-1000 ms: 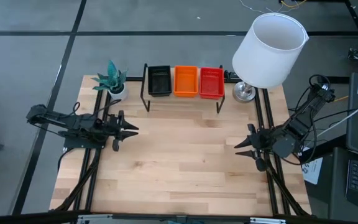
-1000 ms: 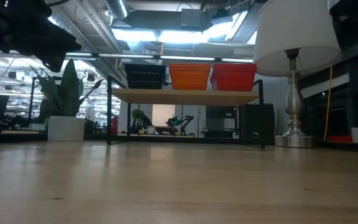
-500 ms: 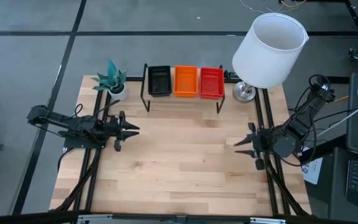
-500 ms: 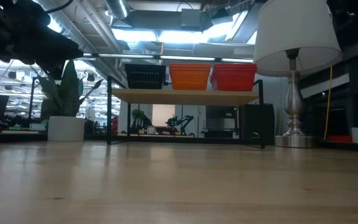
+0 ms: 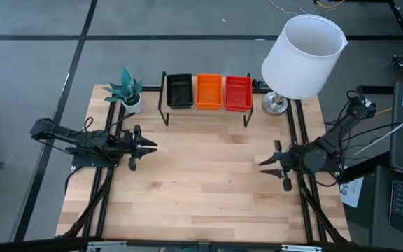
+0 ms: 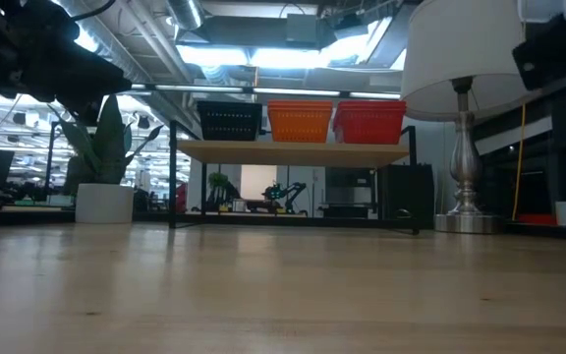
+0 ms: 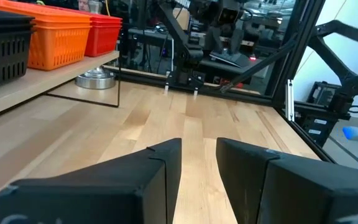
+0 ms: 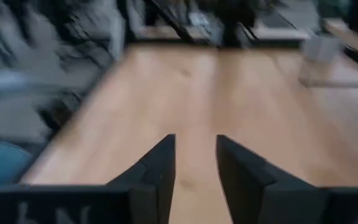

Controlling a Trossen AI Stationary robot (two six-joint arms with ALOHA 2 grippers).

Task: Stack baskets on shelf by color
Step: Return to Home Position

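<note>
Entry: no basket lies on the bench point(image 5: 201, 189). All the baskets I can see sit on the shelf point(image 6: 293, 151) at the far edge, in three piles side by side.
- Black baskets point(image 5: 180, 91): at the end nearest the potted plant point(image 5: 126, 89).
- Orange baskets point(image 5: 209, 92): in the middle.
- Red baskets point(image 5: 238, 92): at the end nearest the lamp point(image 5: 303, 56).

They nest too closely for me to count layers.

Left end effector point(image 5: 149, 145): over the bench's left side, well apart from the shelf. Its fingers are a narrow gap apart with nothing between them.

Right end effector point(image 5: 263, 162): opposite it on the right side, likewise slightly spread and empty.

Judgement: the sorting looks finished, and the step in hand is the retreat to rest pose.

Next move: I draw each arm back on its own side, keeping the right one clear of the lamp. No grasp is needed.
</note>
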